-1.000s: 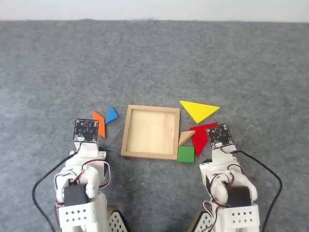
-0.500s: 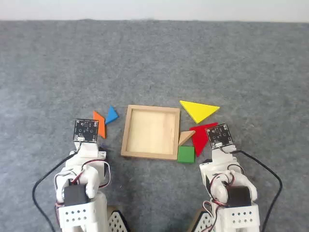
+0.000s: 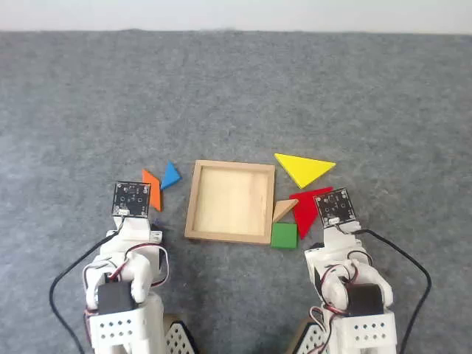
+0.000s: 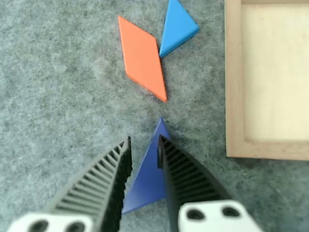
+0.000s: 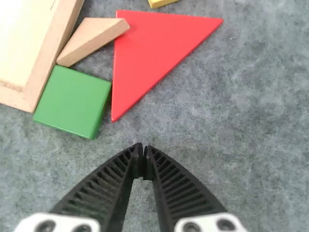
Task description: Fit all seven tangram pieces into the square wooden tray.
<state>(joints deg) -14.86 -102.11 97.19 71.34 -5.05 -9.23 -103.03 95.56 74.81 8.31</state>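
No mvmt; green sq. [image 3: 284, 235] outside tray [image 3: 230, 200]

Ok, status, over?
Left end effector open over dark blue triangle. Right end effector shut, holding nothing. No pieces in tray yet. Nothing in the way.

This looks like a robotics lab or a maker's test bench. The surface [image 3: 236, 96] is covered in grey felt-like matting, and a plain pale wall [image 3: 236, 15] runs along 12 o'clock. Two small white arms stand at the near edge, the left arm [image 3: 136, 237] at 7 o'clock and the right arm [image 3: 328, 259] at 5 o'clock. Both have bare black servo blocks [image 3: 114, 299] and perforated bases [image 3: 122, 332], and loose black cables [image 3: 61, 291] loop off them. Each wrist carries an uncased circuit board [image 3: 131, 199]. A wooden tray [image 3: 190, 214] sits at the centre, with bright flat pieces [image 3: 304, 169] laid out at 3 and 9 o'clock of it.
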